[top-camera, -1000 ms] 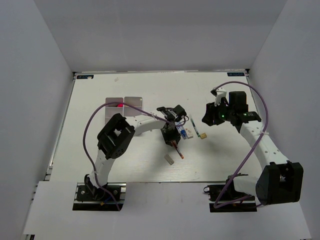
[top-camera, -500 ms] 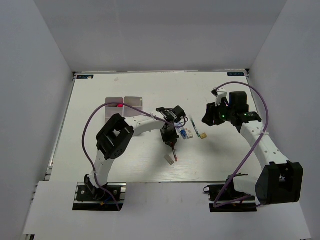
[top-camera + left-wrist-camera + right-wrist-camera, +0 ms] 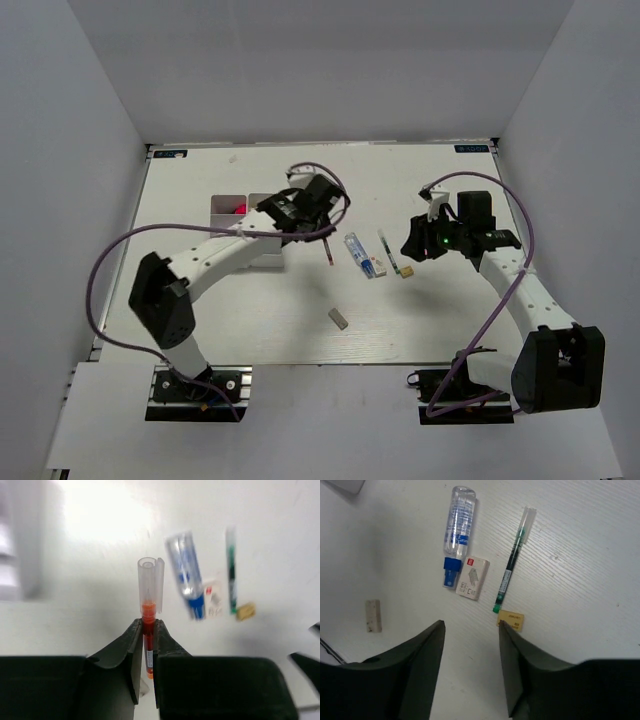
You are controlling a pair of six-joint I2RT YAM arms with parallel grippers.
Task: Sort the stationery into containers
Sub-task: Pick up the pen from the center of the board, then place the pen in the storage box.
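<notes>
Fingers [image 3: 134, 647] of left gripper [image 3: 145, 630] pinch red pen [image 3: 150, 580] near white organizer [image 3: 222, 200], which holds one pink item [image 3: 240, 209]; right gripper [image 3: 470, 625], fingers spread, hovers over tube [image 3: 457, 530], green pen [image 3: 514, 565] and three erasers [image 3: 472, 577], unsorted on counter [image 3: 580, 555].

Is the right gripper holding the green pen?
No: the right gripper stands open and empty, and the green pen lies loose beyond its fingertips.

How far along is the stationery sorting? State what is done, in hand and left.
Done: one pink item lies in the organizer. In hand: the left gripper is shut on the red pen, near the organizer. Left to sort: blue-capped tube, white eraser, green pen, yellow eraser, beige eraser. The right gripper is open above them.
</notes>
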